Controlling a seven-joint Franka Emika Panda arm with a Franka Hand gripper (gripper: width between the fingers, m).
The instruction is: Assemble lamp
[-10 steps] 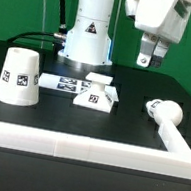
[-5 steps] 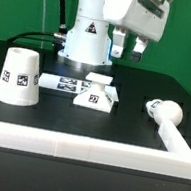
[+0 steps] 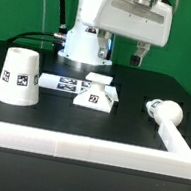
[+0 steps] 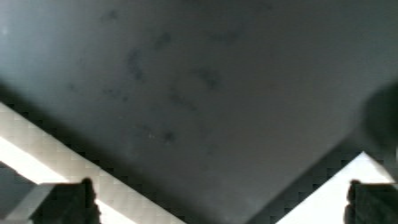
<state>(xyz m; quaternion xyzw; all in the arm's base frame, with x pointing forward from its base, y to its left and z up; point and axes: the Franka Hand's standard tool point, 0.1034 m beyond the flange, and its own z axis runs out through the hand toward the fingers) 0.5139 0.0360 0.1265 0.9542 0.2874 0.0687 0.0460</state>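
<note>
The white tapered shade (image 3: pixel 19 76) stands on the black table at the exterior view's left. The low square base (image 3: pixel 96 94) sits in the middle, and the round-headed bulb cylinder (image 3: pixel 165 112) lies at the exterior view's right. All carry black-and-white tags. My gripper (image 3: pixel 131 57) hangs high above the table, behind and above the base, touching nothing. In the wrist view the gripper (image 4: pixel 219 205) is open, with its dark fingers (image 4: pixel 63 205) wide apart and dark table and parts of the white border wall between them. No lamp part shows in the wrist view.
The marker board (image 3: pixel 67 82) lies flat between the shade and the base. A white border wall (image 3: pixel 84 147) runs along the table's front and shows in the wrist view as pale diagonal bands (image 4: pixel 45 150). The robot's white pedestal (image 3: pixel 86 36) stands at the back.
My gripper has swung from the exterior view's upper right toward the middle and turned on its wrist. The lamp parts have not moved.
</note>
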